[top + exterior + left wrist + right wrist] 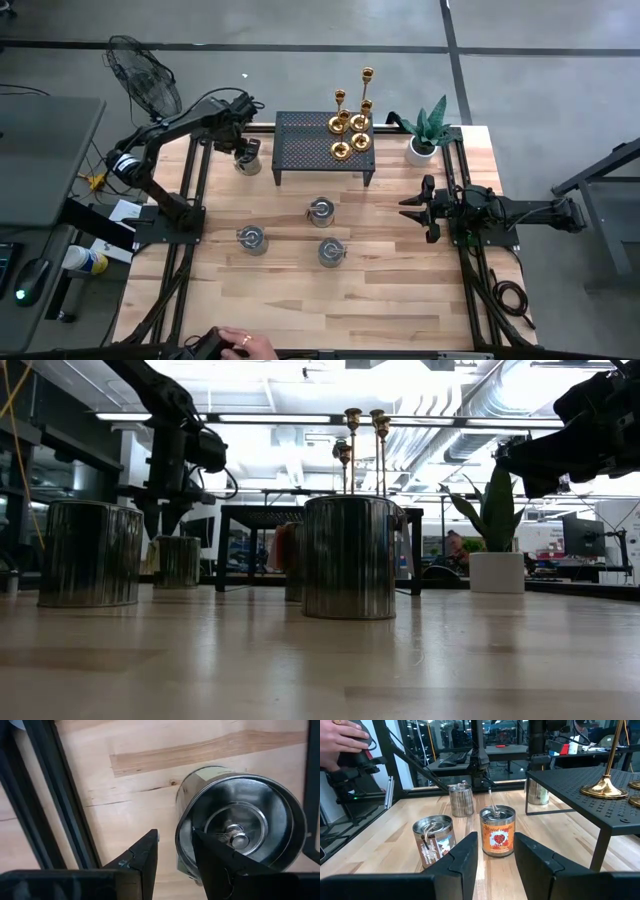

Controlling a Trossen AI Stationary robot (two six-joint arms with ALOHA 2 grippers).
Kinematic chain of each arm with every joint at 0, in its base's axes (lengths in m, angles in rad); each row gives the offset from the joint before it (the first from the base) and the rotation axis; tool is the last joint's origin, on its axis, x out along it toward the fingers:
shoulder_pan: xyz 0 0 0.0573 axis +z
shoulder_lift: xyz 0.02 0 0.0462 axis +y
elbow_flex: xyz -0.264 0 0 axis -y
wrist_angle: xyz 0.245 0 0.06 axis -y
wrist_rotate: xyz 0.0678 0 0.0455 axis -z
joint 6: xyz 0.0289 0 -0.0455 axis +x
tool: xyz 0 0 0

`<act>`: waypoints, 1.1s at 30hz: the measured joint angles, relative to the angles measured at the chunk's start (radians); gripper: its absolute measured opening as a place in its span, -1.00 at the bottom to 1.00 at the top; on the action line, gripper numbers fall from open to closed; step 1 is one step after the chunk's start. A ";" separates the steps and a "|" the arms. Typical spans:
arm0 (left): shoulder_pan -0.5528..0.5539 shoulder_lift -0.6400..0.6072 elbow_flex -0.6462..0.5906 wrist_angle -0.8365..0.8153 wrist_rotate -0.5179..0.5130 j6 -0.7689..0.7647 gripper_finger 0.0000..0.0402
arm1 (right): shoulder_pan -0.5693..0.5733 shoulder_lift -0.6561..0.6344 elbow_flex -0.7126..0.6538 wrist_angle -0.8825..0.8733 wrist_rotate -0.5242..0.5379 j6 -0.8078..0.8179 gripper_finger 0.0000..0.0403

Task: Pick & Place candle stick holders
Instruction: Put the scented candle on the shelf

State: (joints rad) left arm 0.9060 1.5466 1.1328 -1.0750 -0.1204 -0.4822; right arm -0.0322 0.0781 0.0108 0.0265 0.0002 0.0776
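The candle stick holders (352, 118) stand clustered on the right half of a black perforated rack (300, 140) at about 12 o'clock on the bench (380, 290). In the high view four gold pieces can be made out, their round bases close together and slender stems rising. None is held, and neither arm is at them.

The left pincer (243, 150) hangs at about 10 o'clock, just off the rack's left end, directly over a metal candle tin (247, 158). In the left wrist view its fingers (142, 862) stand apart and straddle the near rim of that tin (240, 825), one inside the rim and one outside; whether they touch the wall I cannot tell. Three more tins (320, 212) sit around the bench's middle.

The right pincer (420, 207) waits at about 3 o'clock, its fingers apart with nothing between them, pointing toward the centre. A potted plant (428, 135) stands just right of the rack. A person's hand (238, 345) shows at 6 o'clock, at the bench's near edge.

As I judge it, the step in hand is work on the tin by the left arm, not yet a pick of any holder. Reaching a holder would call for the nearer right arm to rise to rack height, approach past the plant, and close on one stem without knocking its neighbours, since the bases sit so close.
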 joint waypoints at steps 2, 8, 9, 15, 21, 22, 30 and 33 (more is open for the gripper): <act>0.000 0.011 0.000 -0.003 0.012 -0.001 -0.38 | 0.000 0.000 0.000 0.000 0.000 0.000 -0.42; 0.019 0.037 0.000 -0.011 0.033 -0.003 -0.38 | 0.000 0.000 0.000 0.000 0.000 0.000 -0.42; 0.019 0.039 0.000 -0.014 0.032 -0.003 -0.38 | 0.000 0.000 0.000 0.000 0.000 0.000 -0.42; 0.023 0.040 0.000 -0.015 0.029 -0.003 -0.48 | 0.000 0.000 0.000 0.000 0.000 0.000 -0.42; 0.023 0.041 -0.001 -0.016 0.028 -0.003 -0.72 | 0.000 0.000 0.000 0.000 0.000 0.000 -0.42; 0.023 0.041 -0.001 -0.017 0.025 -0.003 -0.76 | 0.000 0.000 0.000 0.000 0.000 0.000 -0.42; 0.023 0.041 -0.002 -0.022 0.005 0.005 -0.98 | 0.000 0.000 0.000 0.000 0.000 0.000 -0.42; 0.023 0.042 -0.002 -0.023 0.004 0.011 -0.99 | 0.000 0.000 0.000 0.000 0.000 0.000 -0.42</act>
State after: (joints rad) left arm 0.9291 1.5883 1.1309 -1.0985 -0.1164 -0.4710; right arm -0.0319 0.0782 0.0107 0.0265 0.0000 0.0776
